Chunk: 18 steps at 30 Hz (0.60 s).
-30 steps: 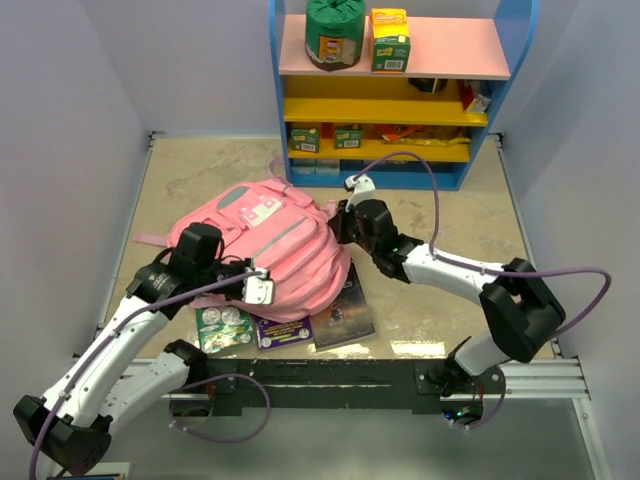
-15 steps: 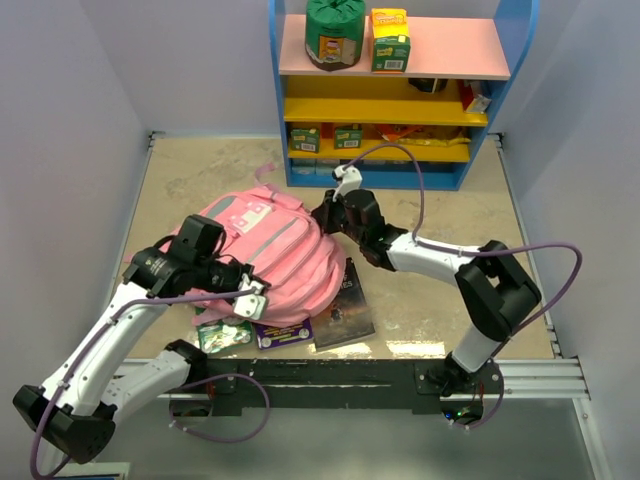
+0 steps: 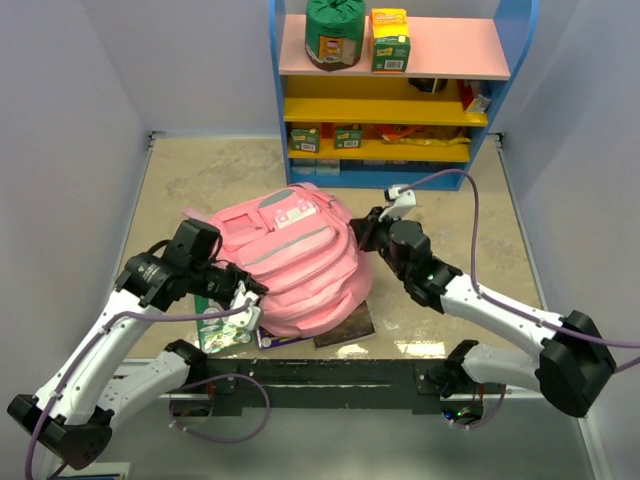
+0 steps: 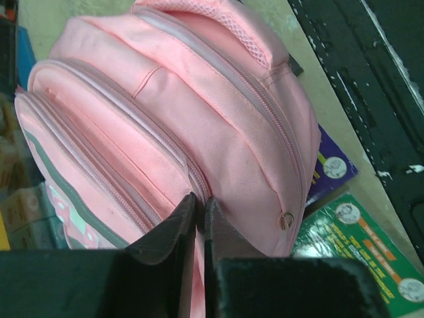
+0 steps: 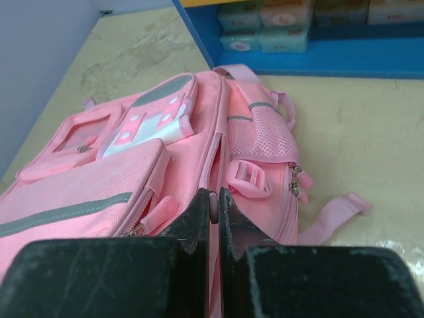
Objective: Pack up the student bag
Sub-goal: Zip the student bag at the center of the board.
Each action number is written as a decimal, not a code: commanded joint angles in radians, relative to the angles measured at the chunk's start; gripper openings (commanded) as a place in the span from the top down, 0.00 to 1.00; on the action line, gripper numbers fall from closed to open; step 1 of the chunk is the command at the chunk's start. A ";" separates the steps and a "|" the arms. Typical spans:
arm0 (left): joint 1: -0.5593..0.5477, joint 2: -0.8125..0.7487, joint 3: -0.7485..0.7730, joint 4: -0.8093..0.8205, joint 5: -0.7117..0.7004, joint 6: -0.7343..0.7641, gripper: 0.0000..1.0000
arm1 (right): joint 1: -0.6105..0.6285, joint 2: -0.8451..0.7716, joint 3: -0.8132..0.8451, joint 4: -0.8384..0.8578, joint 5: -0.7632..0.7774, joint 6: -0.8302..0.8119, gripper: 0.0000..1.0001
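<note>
The pink student bag (image 3: pixel 295 255) lies on the table between both arms, front pockets and pale grey stripe facing up. My left gripper (image 3: pixel 248 297) is shut on the bag's fabric at its near left edge; the left wrist view shows its jaws (image 4: pixel 201 205) pinching the pink cloth by a zip seam. My right gripper (image 3: pixel 368 232) is shut on the bag's right side; the right wrist view shows its jaws (image 5: pixel 213 199) clamped on a pink zip pull beside the mesh side pocket (image 5: pixel 262 136). The bag (image 5: pixel 132 165) fills the left of that view.
A green booklet (image 3: pixel 222 330), a purple booklet (image 3: pixel 283 336) and a dark book (image 3: pixel 350 325) lie partly under the bag's near edge. A blue shelf unit (image 3: pixel 390 90) with boxes stands at the back. The black arm rail (image 3: pixel 320 375) runs along the near edge.
The bag has shifted right and towards the near edge, covering more of the books. My right gripper moved right with it; my left gripper moved only a little at the bag's edge.
</note>
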 commanded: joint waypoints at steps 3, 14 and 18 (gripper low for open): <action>-0.011 -0.129 -0.028 -0.104 -0.152 -0.096 0.69 | 0.143 -0.186 -0.107 -0.044 0.206 0.086 1.00; -0.033 -0.041 -0.035 0.508 0.109 -0.797 0.12 | 0.356 -0.151 -0.173 0.044 0.036 0.129 1.00; -0.176 0.053 -0.081 0.597 -0.053 -0.801 0.11 | 0.361 -0.117 -0.134 0.061 -0.026 0.094 1.00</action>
